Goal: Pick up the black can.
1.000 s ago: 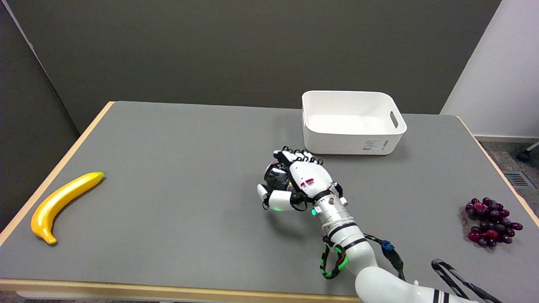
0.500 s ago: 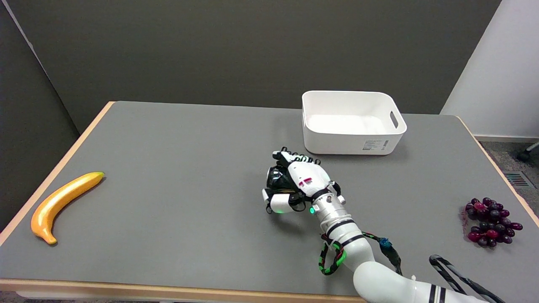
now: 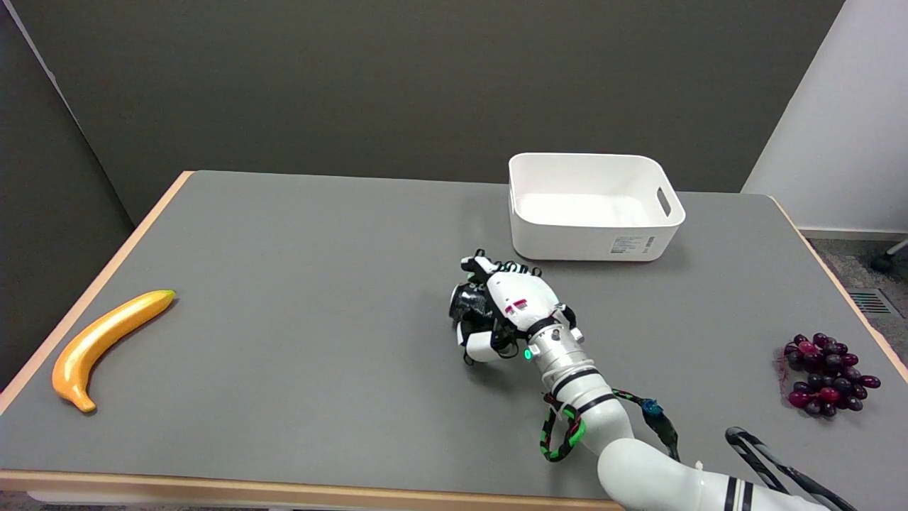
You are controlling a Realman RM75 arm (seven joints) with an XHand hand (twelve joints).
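The right hand (image 3: 507, 309) sits a little right of the table's middle, its white back turned up toward the camera and its fingers (image 3: 477, 268) curled over the far side of the black can (image 3: 469, 305), with the thumb closed in against the can's near side, so the hand grasps the can. Only a dark, glossy patch of the can shows at the hand's left edge; the rest is hidden under the palm, and whether its base touches the tabletop cannot be told. A green light glows at the wrist, and the white right arm (image 3: 589, 404) runs back from there toward the near right corner, with a green and black cable loop (image 3: 560, 436) hanging beside it. Just beyond the hand, on the far side and slightly to the right, stands a white plastic bin (image 3: 631, 238) with a handle slot in its right wall and a label on its near wall. Near the table's right edge lies a bunch of dark purple grapes (image 3: 826, 383), well apart from the hand. Far off on the left, close to the near left edge of the gray table (image 3: 298, 284), lies a yellow banana (image 3: 106, 337).
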